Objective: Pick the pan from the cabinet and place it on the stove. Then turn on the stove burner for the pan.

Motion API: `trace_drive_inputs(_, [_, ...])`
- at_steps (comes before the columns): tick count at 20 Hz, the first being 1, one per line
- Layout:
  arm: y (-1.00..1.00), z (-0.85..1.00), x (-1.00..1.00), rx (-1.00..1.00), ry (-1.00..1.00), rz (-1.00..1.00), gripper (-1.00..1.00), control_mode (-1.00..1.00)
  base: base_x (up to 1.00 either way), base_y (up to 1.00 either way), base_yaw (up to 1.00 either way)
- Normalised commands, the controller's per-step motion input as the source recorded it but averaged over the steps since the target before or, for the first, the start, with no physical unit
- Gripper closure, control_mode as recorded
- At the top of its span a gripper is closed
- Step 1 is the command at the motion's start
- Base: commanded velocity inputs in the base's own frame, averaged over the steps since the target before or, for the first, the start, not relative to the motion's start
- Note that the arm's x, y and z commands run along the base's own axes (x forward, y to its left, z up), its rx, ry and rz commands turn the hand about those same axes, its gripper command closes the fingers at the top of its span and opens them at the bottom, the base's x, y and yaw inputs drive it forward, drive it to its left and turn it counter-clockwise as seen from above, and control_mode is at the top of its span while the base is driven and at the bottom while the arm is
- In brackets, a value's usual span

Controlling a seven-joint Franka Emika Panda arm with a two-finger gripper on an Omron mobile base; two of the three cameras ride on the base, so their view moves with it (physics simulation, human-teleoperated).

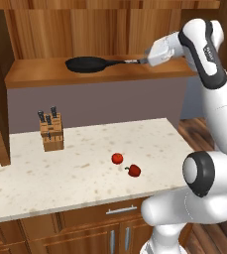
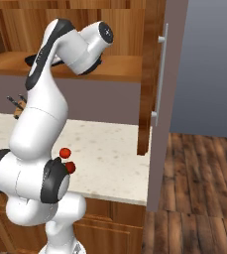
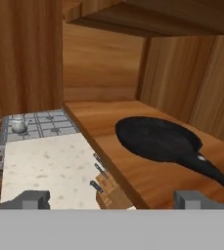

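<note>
The black pan (image 1: 87,64) lies on the open cabinet's wooden shelf (image 1: 35,73), its thin handle (image 1: 122,62) pointing right. My gripper (image 1: 144,60) hovers at shelf height just off the handle's silvery tip, touching nothing. In the hand view the pan (image 3: 157,139) sits ahead and to the right. Its handle (image 3: 211,172) runs down toward the right fingertip (image 3: 194,199), outside the gap. The gripper (image 3: 113,200) is open and holds nothing. The stove (image 3: 40,124) shows far off beyond the counter, with a small silvery pot (image 3: 18,125) on its grates.
A knife block (image 1: 51,131), a tomato (image 1: 117,158) and a red pepper (image 1: 133,170) stand on the pale counter (image 1: 85,173) under the shelf. The cabinet's open right door (image 2: 154,59) juts out with its long bar handle (image 2: 161,74). Drawers sit below the counter.
</note>
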Motion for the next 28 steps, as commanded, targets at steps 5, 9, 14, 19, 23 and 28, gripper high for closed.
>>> trace_drive_inputs(5, [0.0, 0.0, 0.0, 0.0, -0.1, 0.06, -1.0, -1.0, 0.0, 0.0, 0.0])
trace_drive_inputs(9, [0.0, 0.0, 0.07, 0.0, -0.01, 0.05, -1.0, -1.0, 0.0, 0.0, 0.0])
trace_drive_inputs(14, [0.0, -0.01, 0.15, 0.0, 0.0, 0.04, -1.0, -1.0, 0.0, 0.0, 0.0])
trace_drive_inputs(19, [0.0, -0.01, 0.21, -0.01, 0.0, 0.05, -1.0, -1.0, 0.0, 0.0, 0.0])
trace_drive_inputs(23, [0.0, -0.01, 0.26, -0.01, 0.0, 0.06, -1.0, -1.0, 0.0, 0.0, 0.0])
trace_drive_inputs(28, [0.0, 0.0, 0.2, -0.02, 0.0, 0.05, -1.0, -1.0, 0.0, 0.0, 0.0])
